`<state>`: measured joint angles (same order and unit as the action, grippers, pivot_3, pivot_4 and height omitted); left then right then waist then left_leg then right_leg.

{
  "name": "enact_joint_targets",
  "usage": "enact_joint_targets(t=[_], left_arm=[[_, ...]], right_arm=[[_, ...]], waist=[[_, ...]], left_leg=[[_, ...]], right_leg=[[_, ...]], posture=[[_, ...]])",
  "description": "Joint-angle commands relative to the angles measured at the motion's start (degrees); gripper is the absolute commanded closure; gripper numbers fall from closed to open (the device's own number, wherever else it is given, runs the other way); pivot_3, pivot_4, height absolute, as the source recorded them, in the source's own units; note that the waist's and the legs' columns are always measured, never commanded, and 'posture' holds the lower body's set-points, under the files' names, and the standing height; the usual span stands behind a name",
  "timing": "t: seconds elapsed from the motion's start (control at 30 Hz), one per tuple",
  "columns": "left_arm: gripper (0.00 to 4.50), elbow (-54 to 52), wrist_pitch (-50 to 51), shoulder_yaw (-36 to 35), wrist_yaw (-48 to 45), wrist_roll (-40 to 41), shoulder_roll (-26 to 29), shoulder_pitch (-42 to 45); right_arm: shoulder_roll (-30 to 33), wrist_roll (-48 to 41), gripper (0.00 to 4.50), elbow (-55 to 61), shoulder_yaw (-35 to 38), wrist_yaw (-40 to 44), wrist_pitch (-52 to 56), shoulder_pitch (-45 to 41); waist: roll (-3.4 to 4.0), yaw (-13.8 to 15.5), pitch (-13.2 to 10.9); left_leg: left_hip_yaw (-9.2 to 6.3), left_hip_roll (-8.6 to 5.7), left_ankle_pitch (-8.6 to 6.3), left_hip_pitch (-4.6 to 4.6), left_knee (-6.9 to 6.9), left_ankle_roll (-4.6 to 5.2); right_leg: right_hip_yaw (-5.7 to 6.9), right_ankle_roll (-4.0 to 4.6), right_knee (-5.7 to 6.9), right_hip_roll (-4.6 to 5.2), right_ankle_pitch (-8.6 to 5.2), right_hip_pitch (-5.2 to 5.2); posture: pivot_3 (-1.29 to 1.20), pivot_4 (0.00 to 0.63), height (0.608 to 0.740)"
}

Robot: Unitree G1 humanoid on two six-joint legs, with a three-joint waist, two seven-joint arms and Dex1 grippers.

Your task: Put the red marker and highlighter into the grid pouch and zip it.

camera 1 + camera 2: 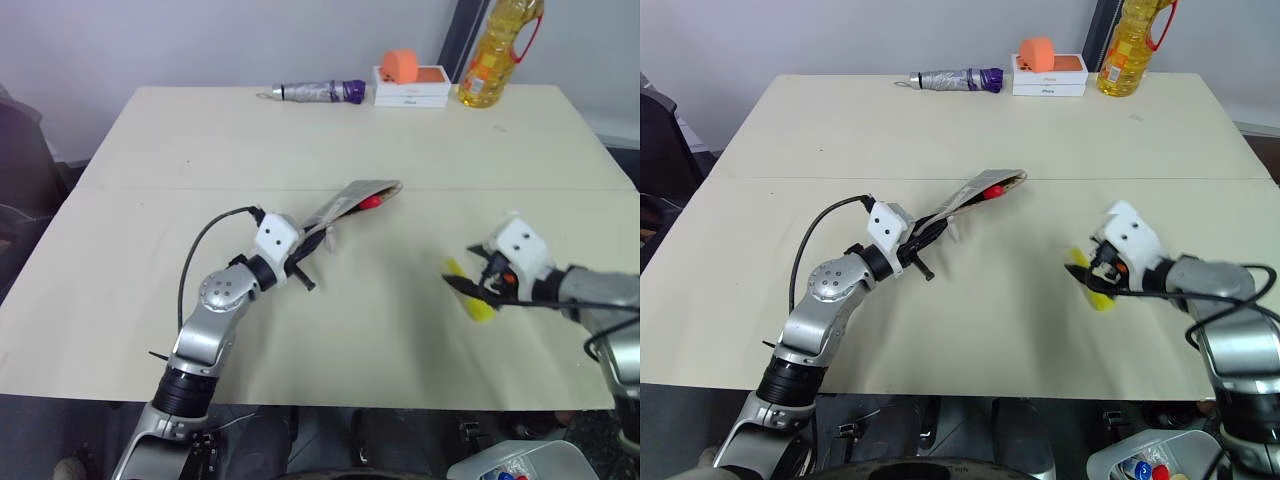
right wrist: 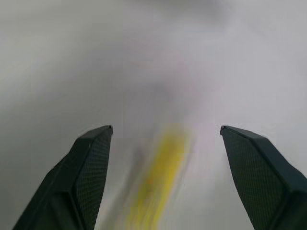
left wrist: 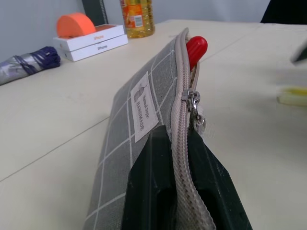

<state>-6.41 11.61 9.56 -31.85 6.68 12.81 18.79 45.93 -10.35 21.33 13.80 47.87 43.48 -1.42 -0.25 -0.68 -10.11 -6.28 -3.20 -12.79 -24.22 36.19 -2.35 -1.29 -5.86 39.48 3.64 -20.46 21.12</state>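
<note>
My left gripper (image 1: 312,240) is shut on one end of the grid pouch (image 1: 352,198), a grey fabric pouch with white lines, and holds it on edge just above the table. In the left wrist view the pouch (image 3: 144,110) runs away from the fingers, its zipper open at the far end. The red marker (image 3: 196,48) pokes its red tip out of that opening (image 1: 371,202). To the right, the yellow highlighter (image 1: 480,308) lies on the table. My right gripper (image 2: 166,128) stands open just over the highlighter (image 2: 158,177), with the pen between its fingers but not touched.
At the table's far edge lie a grey folded umbrella with a purple end (image 1: 315,92), a white-and-orange box (image 1: 412,92) with an orange roll (image 1: 399,66) on it, and a bottle of yellow oil (image 1: 495,50). The tabletop (image 1: 200,150) is pale.
</note>
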Motion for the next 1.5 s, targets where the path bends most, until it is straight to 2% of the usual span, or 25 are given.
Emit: enact_joint_targets(t=[0.03, 0.13, 0.17, 0.2, 0.33, 0.37, 0.47, 0.57, 0.67, 0.8, 1.03, 1.5], left_arm=[[4.5, 0.45, -2.17, 0.32, -0.96, 0.3, 0.02, 1.18], [4.5, 1.19, -2.83, 0.62, -1.25, 0.08, 0.12, 1.43], [4.5, 1.33, -2.98, 0.71, -1.3, 0.02, 0.19, 1.49], [4.5, 1.44, -3.09, 0.75, -1.33, -0.02, 0.24, 1.53], [4.5, 1.73, -3.47, 0.7, -1.22, -0.3, 0.61, 1.46], [4.5, 1.75, -3.53, 0.69, -1.14, -0.42, 0.7, 1.39], [4.5, 1.78, -3.88, 0.82, -0.89, -1.17, 1.06, 1.2], [4.5, 1.84, -4.36, 0.94, -0.36, -2.19, 1.32, 1.03], [4.5, 1.65, -5.11, 1.45, -0.32, -2.98, 1.49, 0.82], [4.5, 1.41, -5.69, 1.89, -0.19, -3.68, 1.64, 0.53], [4.5, 1.0, -5.92, 2.06, 0.11, -4.06, 1.7, 0.17], [4.5, -1.27, -6.22, 3.14, -0.31, -4.58, 1.65, -0.88]], right_arm=[[-0.77, -0.56, 0.79, 1.79, 2.63, -3.41, 2.16, 2.93], [-1.23, -2.03, 0.79, 1.49, 3.01, -4.19, 3.92, 4.87], [-1.44, -2.84, 1.31, 1.54, 3.22, -4.24, 4.28, 5.1], [-1.48, -3.51, 1.6, 1.56, 3.31, -4.22, 4.43, 5.13], [-1.09, -4.86, 3.52, 0.73, 3.01, -4.69, 4.28, 2.92], [-0.78, -4.83, 3.64, 0.39, 2.71, -4.79, 3.88, 2.29], [0.64, -3.27, 3.64, 0.06, 1.15, -5.09, 0.47, 0.34], [1.96, -2.76, 3.64, 1.75, -0.77, -4.68, -4.66, -6.24], [3.17, -2.19, 3.64, 2.36, -3.56, -5.14, -4.33, -13.7], [4.51, -2.15, 3.64, 2.39, -6.01, -3.84, -5.1, -17.79], [7.27, -2.13, 3.64, 7.03, -12.11, 1.02, -6.3, -19.86], [4.75, -0.37, 3.64, 5.32, -19.17, 0.34, -5.68, -22.75]], waist=[[0.0, -0.16, 0.0], [-0.01, 0.01, 0.0], [-0.01, 0.07, 0.0], [-0.02, 0.11, -0.01], [-0.02, 0.09, -0.01], [-0.02, 0.07, -0.01], [-0.02, -0.04, -0.01], [-0.01, -0.39, -0.01], [0.0, -0.23, -0.01], [-0.07, 0.4, -0.03], [-0.07, -0.05, -0.03], [-0.07, 0.05, -0.03]], left_leg=[[0.03, 0.0, 0.0, 0.05, 0.0, 0.0], [0.02, 0.01, 0.0, 0.32, -0.01, 0.0], [0.0, 0.01, -0.01, 0.42, -0.02, 0.02], [0.0, 0.01, -0.04, 0.56, -0.03, 0.06], [0.01, 0.0, -0.07, 0.71, -0.05, 0.11], [0.01, 0.0, -0.07, 0.71, -0.05, 0.11], [0.01, 0.0, -0.07, 0.71, -0.1, 0.11], [0.04, 0.01, -0.07, 0.71, -0.12, 0.11], [0.04, 0.02, -0.07, 0.74, -0.14, 0.11], [-0.04, 0.01, -0.08, 0.66, -0.16, 0.12], [-0.01, 0.0, -0.11, 0.62, -0.17, 0.16], [-0.02, 0.0, -0.11, 0.63, -0.15, 0.16]], right_leg=[[-0.02, 0.0, 0.02, 0.0, 0.0, -0.01], [-0.02, 0.0, 0.01, -0.02, 0.0, -0.28], [0.0, 0.0, -0.03, -0.01, 0.0, -0.41], [0.0, 0.0, -0.11, -0.01, 0.0, -0.59], [0.0, -0.01, -0.22, 0.0, -0.01, -0.77], [0.0, -0.01, -0.22, 0.0, -0.01, -0.76], [0.0, -0.01, -0.22, -0.01, -0.01, -0.73], [-0.03, -0.01, -0.22, -0.01, -0.01, -0.7], [-0.03, -0.01, -0.2, -0.02, -0.01, -0.69], [0.0, -0.01, -0.38, 0.01, -0.01, -0.73], [0.0, -0.02, -0.39, 0.04, -0.01, -0.68], [0.0, -0.01, -0.39, 0.05, -0.01, -0.68]], posture=[[0.0, 0.15, 0.74], [0.0, 0.15, 0.74], [0.0, 0.15, 0.74], [0.0, 0.15, 0.74], [0.0, 0.15, 0.74], [0.0, 0.15, 0.74], [0.0, 0.15, 0.74], [0.0, 0.15, 0.74], [0.0, 0.15, 0.74], [0.0, 0.15, 0.74], [0.0, 0.15, 0.74], [0.0, 0.15, 0.74]])
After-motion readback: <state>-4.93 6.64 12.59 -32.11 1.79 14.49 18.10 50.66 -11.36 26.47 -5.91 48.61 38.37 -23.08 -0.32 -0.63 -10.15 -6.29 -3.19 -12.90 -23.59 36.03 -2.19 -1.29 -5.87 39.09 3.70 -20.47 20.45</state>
